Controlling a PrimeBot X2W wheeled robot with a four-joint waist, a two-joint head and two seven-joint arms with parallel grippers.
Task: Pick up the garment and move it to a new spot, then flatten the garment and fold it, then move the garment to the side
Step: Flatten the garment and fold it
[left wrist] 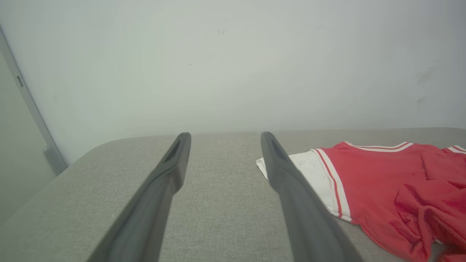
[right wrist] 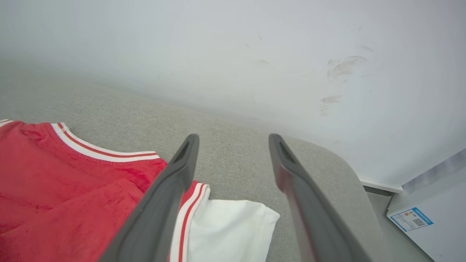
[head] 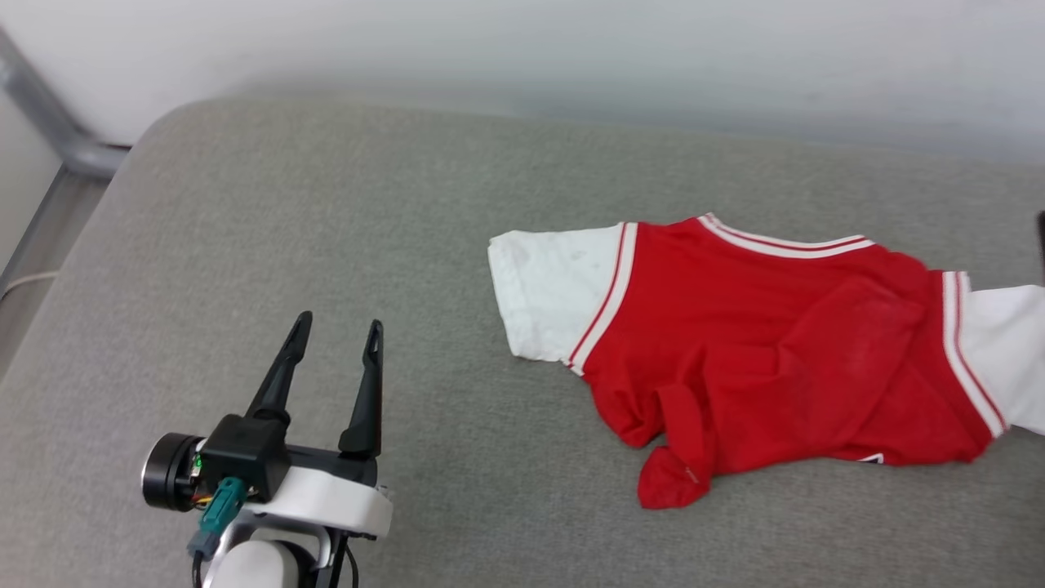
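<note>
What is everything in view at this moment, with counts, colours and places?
shirt: one, red with white sleeves and striped trim, rumpled on the cushion's right part
cushion: one, grey, under the shirt, against the wall
wall: one, pale, behind the cushion
rail: one, grey, far left by the wall
label: one, white with blue border, on a pale surface past the cushion's right end
left hand: one, dark fingers, open, over bare cushion left of the shirt
right hand: one, dark fingers, open, over one white sleeve
</note>
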